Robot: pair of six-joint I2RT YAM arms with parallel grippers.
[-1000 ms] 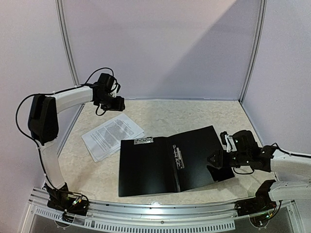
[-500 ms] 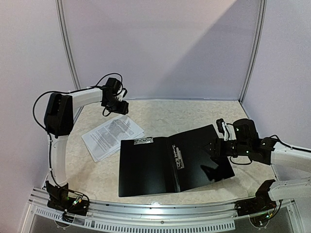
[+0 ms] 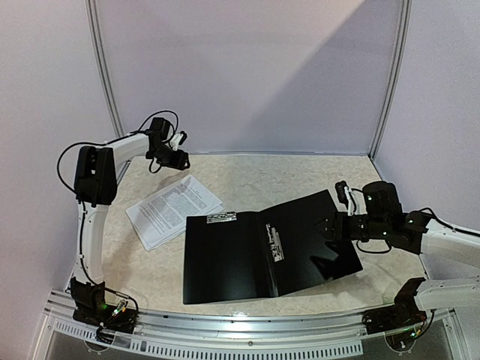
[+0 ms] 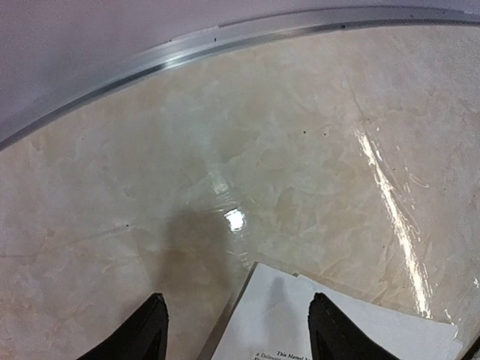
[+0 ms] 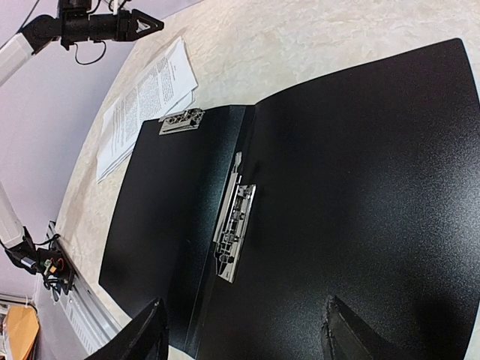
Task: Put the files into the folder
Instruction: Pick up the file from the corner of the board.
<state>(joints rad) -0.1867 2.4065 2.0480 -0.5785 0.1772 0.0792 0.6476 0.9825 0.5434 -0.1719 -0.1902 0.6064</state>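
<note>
Folder (image 3: 262,247) lies open on tabletop (image 3: 255,174), clip bare. Files (image 3: 172,210) sit just left of it, not in yet. Left hand (image 3: 182,160) has swung back to far-left edge, above files' far corner, approx half open, empty. Right hand (image 3: 325,225) has come up off right cover's edge, also part open w/ nothing held, so loading's still to do.

Bright, even light casts a diagonal shadow on the back wall (image 3: 315,82), glare streaks on the table (image 4: 315,135) and a soft sheen on the folder (image 5: 360,187); wrist views bow at the edges.
</note>
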